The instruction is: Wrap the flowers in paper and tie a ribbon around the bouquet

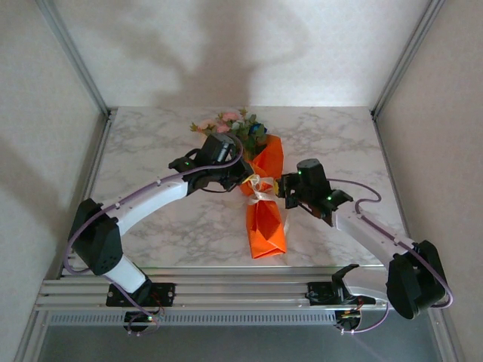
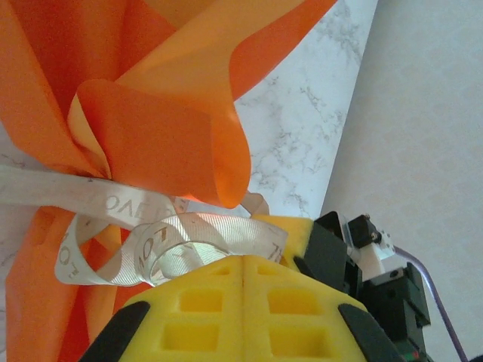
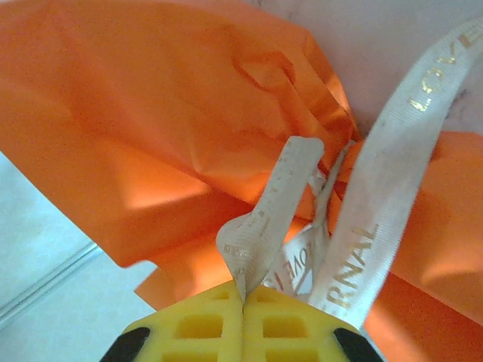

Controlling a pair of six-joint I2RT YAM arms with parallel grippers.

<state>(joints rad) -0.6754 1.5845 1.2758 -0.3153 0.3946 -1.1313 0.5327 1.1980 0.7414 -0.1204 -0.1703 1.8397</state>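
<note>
The bouquet (image 1: 266,219) lies on the marble tabletop (image 1: 136,151) between the two sets of fingers, which meet it at its waist, one from each side. Its flowers (image 1: 230,121), pink, white and blue with green leaves, spill out beyond the left fingers (image 2: 226,273), toward the far edge. The pointed end of the orange paper (image 2: 151,143) runs back past the right fingers (image 3: 255,320) toward the arm bases.

The cream ribbon (image 3: 385,173), printed with gold letters, circles the gathered paper directly in front of both sets of fingers. The right fingers are pressed together, and a short strand of ribbon is pinched in the seam between their yellow tips. A longer strand passes just beside them and rises away over the paper. The left fingers are closed tight as well. A curl of ribbon rests against their tips, though I cannot tell whether it is caught between them.
</note>
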